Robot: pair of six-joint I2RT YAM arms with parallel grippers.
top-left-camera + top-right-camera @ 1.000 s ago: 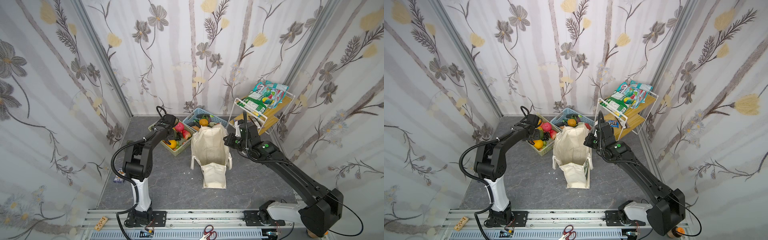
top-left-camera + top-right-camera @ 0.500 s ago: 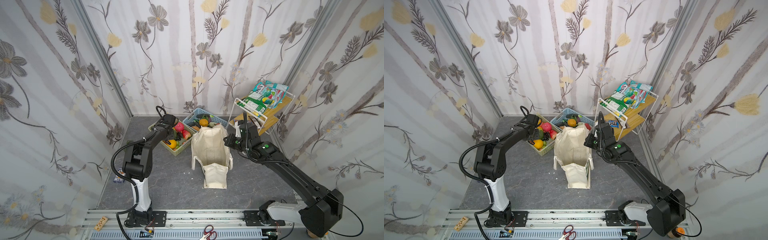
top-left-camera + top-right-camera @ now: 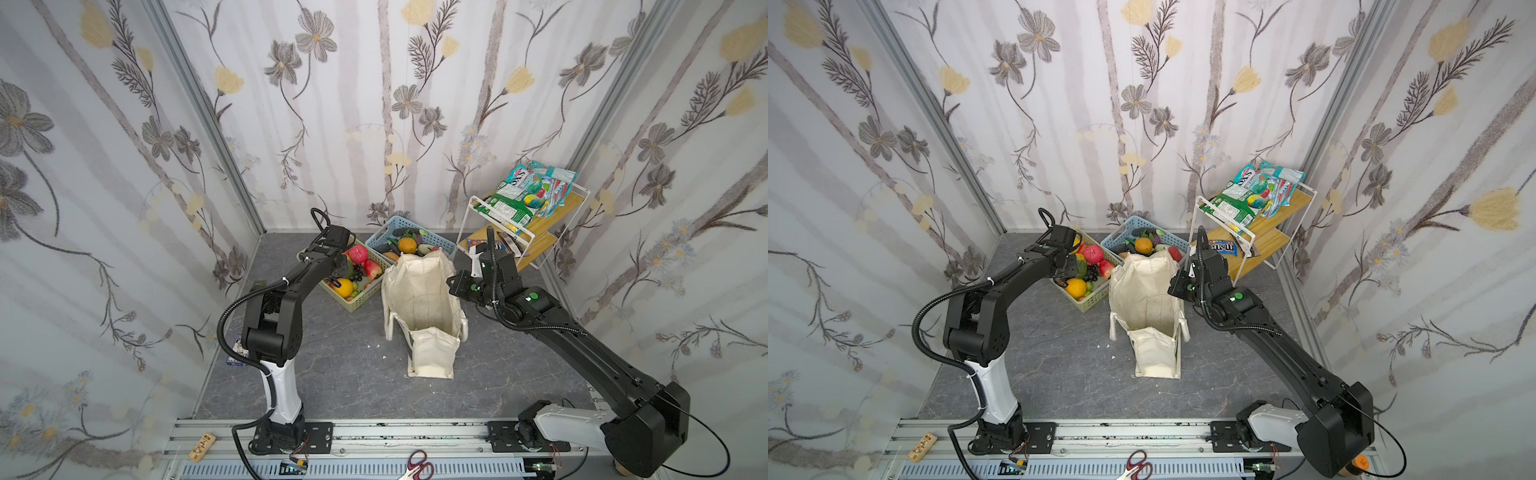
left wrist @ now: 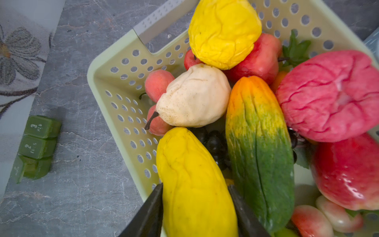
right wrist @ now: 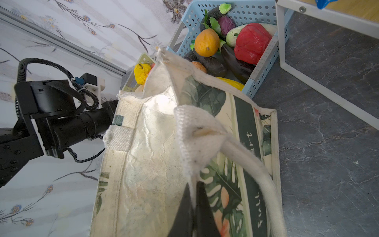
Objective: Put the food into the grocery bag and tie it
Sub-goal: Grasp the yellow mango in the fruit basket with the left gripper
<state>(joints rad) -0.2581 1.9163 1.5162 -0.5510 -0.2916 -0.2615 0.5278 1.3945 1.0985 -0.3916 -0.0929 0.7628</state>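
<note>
The cream grocery bag (image 3: pixel 419 299) with its leaf print (image 5: pixel 217 98) stands open on the grey floor in both top views. My right gripper (image 5: pixel 192 185) is shut on the bag's right rim, beside a white rope handle (image 5: pixel 246 156), and holds the mouth open. My left gripper (image 4: pixel 194 186) reaches into the pastel green basket (image 4: pixel 114 67) of toy food. Its jaws press both sides of a long yellow mango (image 4: pixel 190 164). Around the mango lie a green-orange fruit (image 4: pixel 258 143), a beige pear (image 4: pixel 194 98), a pink fruit (image 4: pixel 332 96) and a red apple (image 4: pixel 346 174).
A blue basket (image 3: pixel 386 232) of toy vegetables stands behind the bag. A white wire rack (image 3: pixel 498 232) with wooden shelves and snack packets is at the back right. A green pill box (image 4: pixel 37 143) lies by the left wall. Scissors (image 3: pixel 417 471) lie on the front rail.
The left jaws have narrowed onto the yellow mango in the green basket. The right gripper and the bag have hardly moved.
</note>
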